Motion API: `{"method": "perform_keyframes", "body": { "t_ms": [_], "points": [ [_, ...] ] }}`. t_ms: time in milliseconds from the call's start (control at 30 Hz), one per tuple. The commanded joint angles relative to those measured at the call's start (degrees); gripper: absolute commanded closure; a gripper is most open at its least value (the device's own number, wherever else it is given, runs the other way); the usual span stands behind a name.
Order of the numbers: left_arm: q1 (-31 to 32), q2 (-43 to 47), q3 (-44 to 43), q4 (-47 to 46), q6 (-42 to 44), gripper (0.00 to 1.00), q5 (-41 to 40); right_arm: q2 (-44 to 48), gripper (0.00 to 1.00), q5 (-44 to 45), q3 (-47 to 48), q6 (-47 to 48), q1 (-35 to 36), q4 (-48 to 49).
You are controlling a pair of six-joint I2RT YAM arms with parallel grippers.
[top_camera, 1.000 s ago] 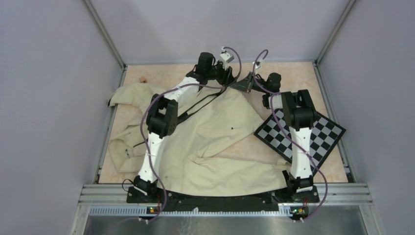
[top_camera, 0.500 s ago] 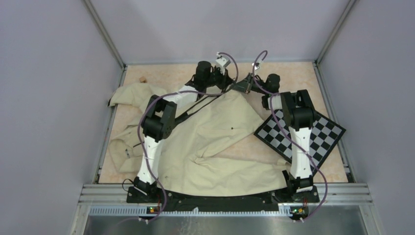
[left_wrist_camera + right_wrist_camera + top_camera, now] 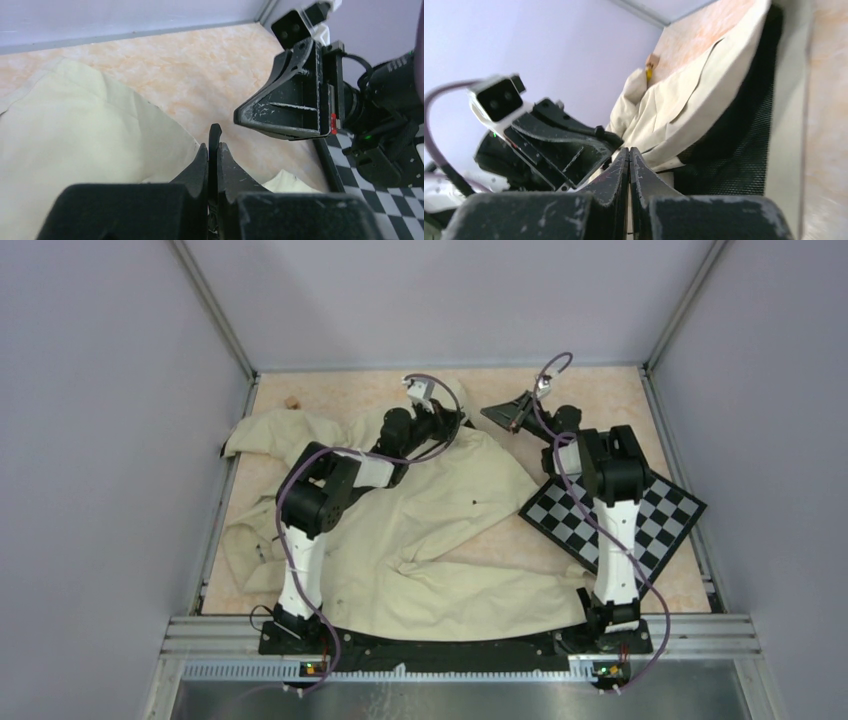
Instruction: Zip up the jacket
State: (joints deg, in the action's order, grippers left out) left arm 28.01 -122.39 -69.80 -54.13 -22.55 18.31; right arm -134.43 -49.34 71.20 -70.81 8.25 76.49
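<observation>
The cream jacket (image 3: pixel 440 530) lies wrinkled across the table, also seen in the left wrist view (image 3: pixel 75 140). At its far upper edge my left gripper (image 3: pixel 452 424) is shut (image 3: pixel 212 146) on a thin black zipper strip (image 3: pixel 215 132), which sticks up past the fingertips. My right gripper (image 3: pixel 490 412) hovers just to the right of it, above bare table, jaws pressed together (image 3: pixel 629 149) with nothing visible between them. The right wrist view shows the jacket's cream edge (image 3: pixel 684 95) and black mesh lining (image 3: pixel 744 135). The rest of the zipper is hidden under the left arm.
A black-and-white checkerboard (image 3: pixel 640 510) lies at the right, under the right arm. A small tan object (image 3: pixel 292 400) sits at the far left corner. Purple walls and metal rails (image 3: pixel 215 315) close in the table. The two grippers are close together (image 3: pixel 295 100).
My left gripper has closed onto the black strip and pulled back toward the left and nearer. The right gripper has shifted slightly right, still shut.
</observation>
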Motion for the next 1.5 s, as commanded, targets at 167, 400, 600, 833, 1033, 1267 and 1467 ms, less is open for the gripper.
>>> {"method": "perform_keyframes", "body": {
  "t_ms": [167,400,600,833,1033,1267,1467],
  "points": [
    [0.47,-0.57,-1.98,-11.57,-6.89,1.00,-4.98,3.66,1.00,-0.34,-1.70,5.79,-2.80,2.13],
    [0.46,-1.59,-3.04,-11.64,-7.64,1.00,-3.42,11.63,0.59,-7.52,0.32,31.02,-1.88,-20.98],
    [0.46,-2.45,-3.97,-11.78,-8.31,1.00,-2.77,13.90,0.50,-6.64,1.54,38.84,0.42,-27.91],
    [0.46,-2.76,-4.00,-12.27,-8.88,1.00,-2.49,14.24,0.58,-6.09,5.31,47.06,3.66,-40.22],
    [0.50,-3.29,-4.20,-12.58,-9.78,1.00,-1.86,15.21,0.62,-3.99,4.70,46.96,3.99,-39.76],
    [0.47,-3.62,-4.40,-12.76,-10.13,1.00,-1.62,21.73,0.57,-1.63,-0.34,44.32,3.19,-35.29],
    [0.47,-4.02,-4.85,-12.84,-10.63,1.00,-1.17,22.88,0.53,-1.92,-0.82,46.35,3.57,-38.14]
  ]
}}
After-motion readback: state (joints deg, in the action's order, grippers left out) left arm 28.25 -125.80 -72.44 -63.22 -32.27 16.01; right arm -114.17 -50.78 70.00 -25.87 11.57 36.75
